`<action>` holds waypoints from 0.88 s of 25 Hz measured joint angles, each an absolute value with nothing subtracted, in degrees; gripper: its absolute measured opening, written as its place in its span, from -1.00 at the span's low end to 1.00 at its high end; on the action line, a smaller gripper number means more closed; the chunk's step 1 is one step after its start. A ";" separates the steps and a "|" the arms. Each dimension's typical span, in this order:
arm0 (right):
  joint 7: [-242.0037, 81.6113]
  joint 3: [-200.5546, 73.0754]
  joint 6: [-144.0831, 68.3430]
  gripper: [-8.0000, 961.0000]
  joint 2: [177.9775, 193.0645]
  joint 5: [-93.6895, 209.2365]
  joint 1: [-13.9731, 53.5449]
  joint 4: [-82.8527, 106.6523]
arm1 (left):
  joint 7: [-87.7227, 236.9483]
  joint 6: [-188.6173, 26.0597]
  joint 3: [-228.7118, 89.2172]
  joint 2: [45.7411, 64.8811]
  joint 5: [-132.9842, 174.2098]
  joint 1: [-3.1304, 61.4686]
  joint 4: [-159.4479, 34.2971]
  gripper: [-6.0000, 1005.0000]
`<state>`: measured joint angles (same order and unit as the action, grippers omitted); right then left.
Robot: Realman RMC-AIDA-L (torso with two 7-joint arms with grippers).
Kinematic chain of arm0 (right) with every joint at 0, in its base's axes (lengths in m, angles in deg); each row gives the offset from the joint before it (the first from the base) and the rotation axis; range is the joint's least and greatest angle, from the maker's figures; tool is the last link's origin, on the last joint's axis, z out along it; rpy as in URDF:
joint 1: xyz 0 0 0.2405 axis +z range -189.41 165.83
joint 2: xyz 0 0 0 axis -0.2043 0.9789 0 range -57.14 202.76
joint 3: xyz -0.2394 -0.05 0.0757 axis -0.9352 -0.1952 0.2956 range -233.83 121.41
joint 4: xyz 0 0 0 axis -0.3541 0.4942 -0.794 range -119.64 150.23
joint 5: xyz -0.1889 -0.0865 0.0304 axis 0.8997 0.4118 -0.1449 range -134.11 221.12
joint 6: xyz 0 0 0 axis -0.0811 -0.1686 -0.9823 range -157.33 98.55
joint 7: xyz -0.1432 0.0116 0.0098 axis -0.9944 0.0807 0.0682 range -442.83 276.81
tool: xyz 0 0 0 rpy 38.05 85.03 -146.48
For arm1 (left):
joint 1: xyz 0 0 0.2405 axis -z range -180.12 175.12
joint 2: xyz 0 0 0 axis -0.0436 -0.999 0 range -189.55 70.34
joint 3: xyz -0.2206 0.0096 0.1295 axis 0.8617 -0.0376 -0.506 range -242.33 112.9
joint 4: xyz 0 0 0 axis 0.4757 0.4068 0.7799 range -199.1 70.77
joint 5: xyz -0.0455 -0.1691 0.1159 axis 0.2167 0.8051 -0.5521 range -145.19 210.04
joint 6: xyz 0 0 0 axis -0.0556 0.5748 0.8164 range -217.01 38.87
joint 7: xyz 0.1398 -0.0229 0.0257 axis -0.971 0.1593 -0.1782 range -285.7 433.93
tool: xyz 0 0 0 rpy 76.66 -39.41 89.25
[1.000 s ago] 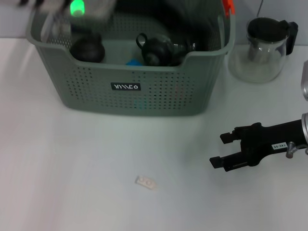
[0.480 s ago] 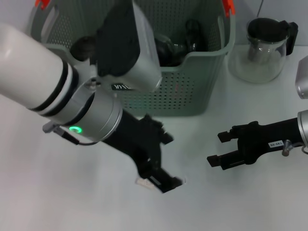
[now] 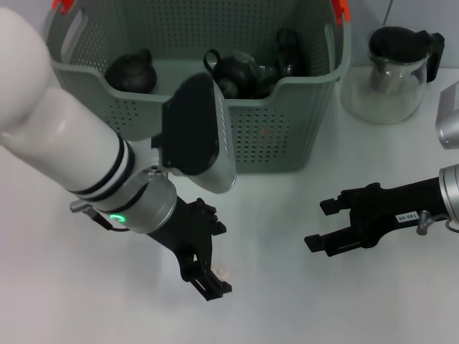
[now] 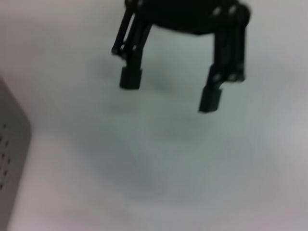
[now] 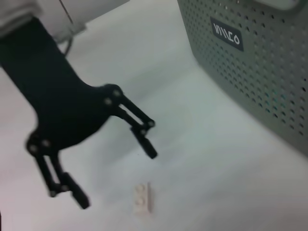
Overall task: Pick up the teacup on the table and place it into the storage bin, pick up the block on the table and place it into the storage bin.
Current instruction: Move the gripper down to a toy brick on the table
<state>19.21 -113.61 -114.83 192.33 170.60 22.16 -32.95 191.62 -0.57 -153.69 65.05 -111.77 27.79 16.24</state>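
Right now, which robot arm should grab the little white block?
Probably the left. The left gripper hangs right by the block, fingers open around that spot. The right gripper, also open, hovers farther off to the side above the table.

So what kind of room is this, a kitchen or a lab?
Probably a robot test bench, not a kitchen: a bare white table, a storage bin holding dark teapots, and a glass pitcher laid out as props.

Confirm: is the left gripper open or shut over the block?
Open. The left gripper has its fingers spread wide above the block, nothing held.
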 joint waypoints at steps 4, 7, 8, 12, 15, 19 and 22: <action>19.21 -113.60 -114.88 0.93 192.41 170.59 22.14 -32.95 | 191.03 -3.83 -155.68 64.99 -114.16 28.44 13.12 0.89; 19.21 -113.43 -114.91 0.93 192.47 170.59 22.13 -32.95 | 190.95 -6.16 -157.51 64.99 -115.66 28.86 11.10 0.89; 19.22 -113.39 -114.91 0.93 192.47 170.59 22.13 -32.95 | 190.93 -6.69 -158.03 65.00 -115.91 28.91 10.69 0.89; 19.47 -113.34 -114.91 0.93 192.47 170.59 22.12 -32.95 | 190.10 -7.59 -158.99 65.07 -116.10 28.97 10.36 0.82; 19.57 -113.34 -114.91 0.93 192.45 170.59 22.06 -32.95 | 189.23 -7.46 -159.50 65.09 -116.12 28.97 10.38 0.72; 19.57 -113.33 -114.88 0.93 192.43 170.59 21.95 -32.95 | 188.79 -7.60 -159.80 65.10 -116.15 29.01 10.66 0.58; 19.60 -113.33 -114.87 0.93 192.43 170.59 21.86 -32.95 | 188.64 -7.63 -159.82 65.01 -116.31 29.36 10.70 0.45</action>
<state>19.60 -113.33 -114.87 192.43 170.59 21.86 -32.95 188.64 -7.63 -159.82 65.01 -116.31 29.36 10.70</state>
